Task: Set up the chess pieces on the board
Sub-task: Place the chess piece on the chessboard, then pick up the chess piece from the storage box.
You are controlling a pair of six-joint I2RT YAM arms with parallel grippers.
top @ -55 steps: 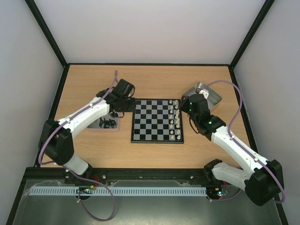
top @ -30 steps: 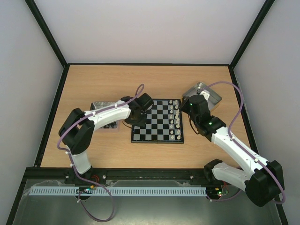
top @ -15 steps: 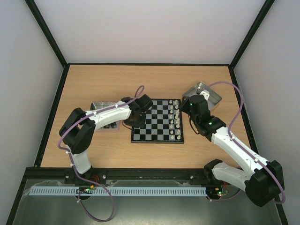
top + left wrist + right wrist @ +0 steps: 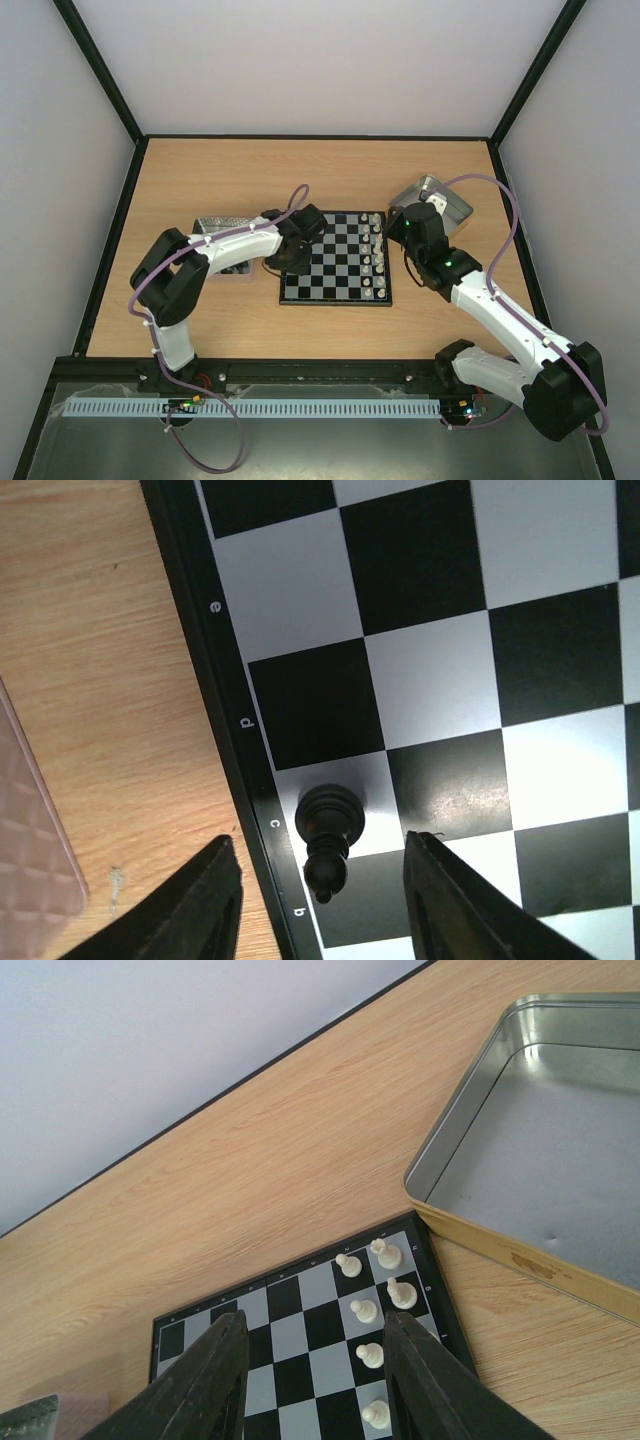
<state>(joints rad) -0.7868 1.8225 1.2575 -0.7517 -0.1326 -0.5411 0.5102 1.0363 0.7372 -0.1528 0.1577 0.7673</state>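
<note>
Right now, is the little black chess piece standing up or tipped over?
Standing up: the black piece rests on its round base on a pale square, untouched between the left gripper's open fingers.

Shiny metal tray (image 4: 560, 1160) near pale pieces (image 4: 365, 1310), wooden table (image 4: 330, 170)

The left hand (image 4: 321, 852) swung from above the metal tray (image 4: 218, 222) across to the left edge of the board (image 4: 450, 630), its elbow folding inward. Its fingers (image 4: 212, 905) then parted, leaving a black chess piece (image 4: 330, 825) standing free on the pale edge square beside letter c.
</note>
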